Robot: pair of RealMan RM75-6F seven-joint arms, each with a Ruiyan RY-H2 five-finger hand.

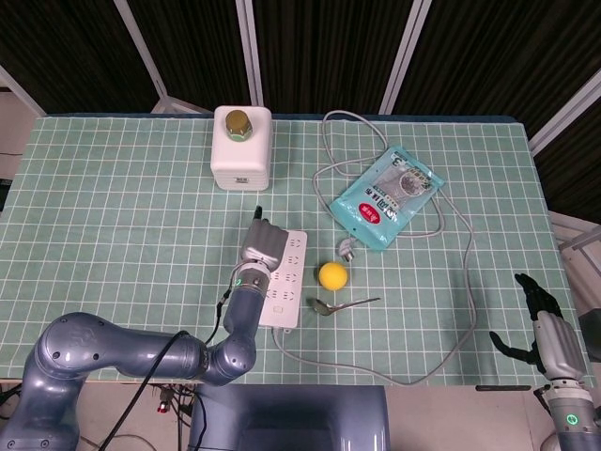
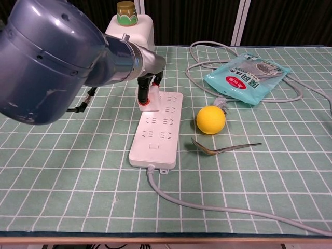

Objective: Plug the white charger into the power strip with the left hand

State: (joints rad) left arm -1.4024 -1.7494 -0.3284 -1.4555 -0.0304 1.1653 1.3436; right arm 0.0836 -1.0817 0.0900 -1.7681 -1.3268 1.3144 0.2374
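Fingers (image 2: 147, 87) of the left hand (image 1: 262, 246) grasp the white charger (image 2: 149, 100) against the power strip (image 2: 157, 130).

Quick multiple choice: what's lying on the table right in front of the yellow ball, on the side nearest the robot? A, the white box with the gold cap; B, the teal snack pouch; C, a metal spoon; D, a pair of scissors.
C: in the chest view a metal spoon lies just in front of the yellow ball, while the teal pouch and the white box sit farther back.

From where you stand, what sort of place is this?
Probably a robot test bench, not a home: a gridded green mat covers the table, black curtains close it in, and assorted props like a yellow ball lie about.
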